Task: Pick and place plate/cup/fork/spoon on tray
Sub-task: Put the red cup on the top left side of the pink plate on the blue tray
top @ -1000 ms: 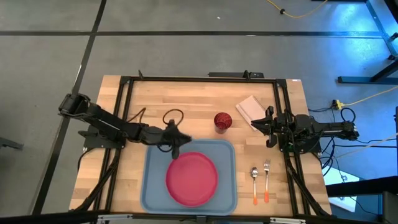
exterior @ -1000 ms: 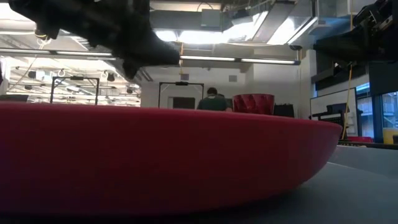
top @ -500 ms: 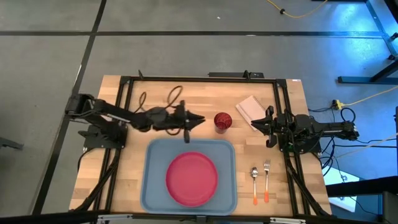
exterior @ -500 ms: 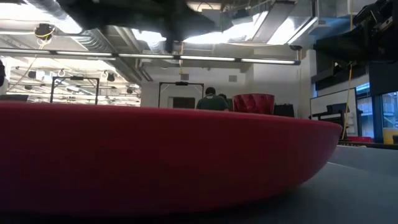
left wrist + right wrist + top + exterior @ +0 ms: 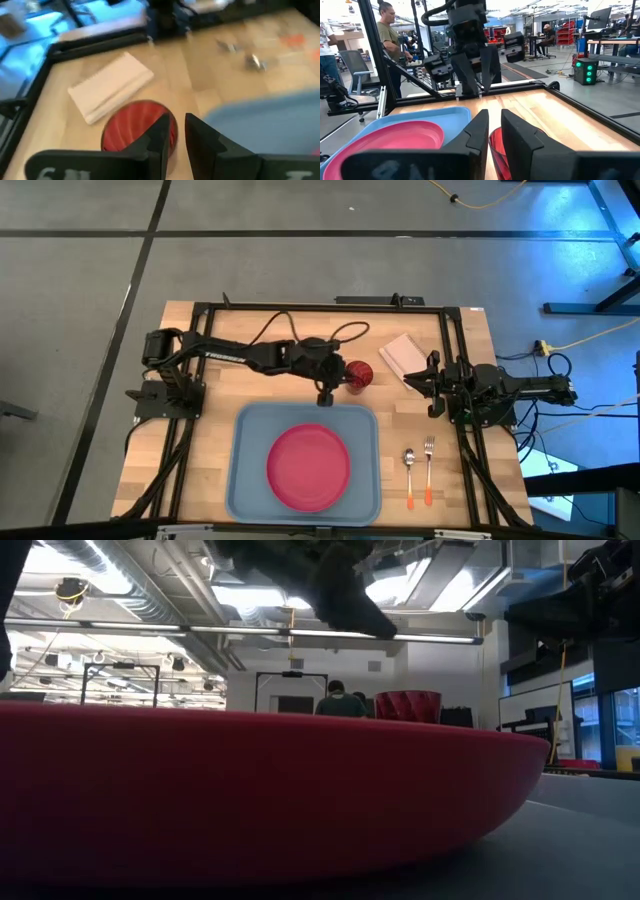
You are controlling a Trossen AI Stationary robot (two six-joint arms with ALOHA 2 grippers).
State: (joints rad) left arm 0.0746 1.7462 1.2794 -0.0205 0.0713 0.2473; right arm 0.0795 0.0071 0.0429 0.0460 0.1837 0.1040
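Note:
The pink-red plate [image 5: 308, 468] lies flat in the light blue tray [image 5: 245, 480], and it fills the low view [image 5: 250, 800]. The dark red cup [image 5: 359, 375] stands on the wood past the tray's far right corner. The fork [image 5: 429, 470] and spoon [image 5: 409, 475] lie on the table right of the tray. My left gripper [image 5: 340, 374] is slightly open and empty, raised just left of the cup [image 5: 132, 131]. My right gripper [image 5: 428, 384] is slightly open and empty, waiting right of the cup [image 5: 502, 145].
A folded white napkin [image 5: 402, 355] lies at the far right, between the cup and my right gripper. A black frame [image 5: 300, 307] runs around the table. People stand in the room beyond [image 5: 387, 30].
My left gripper has left the plate's far rim, risen, and swung toward the table's far edge and then right to the cup. The plate has stayed flat in the tray.

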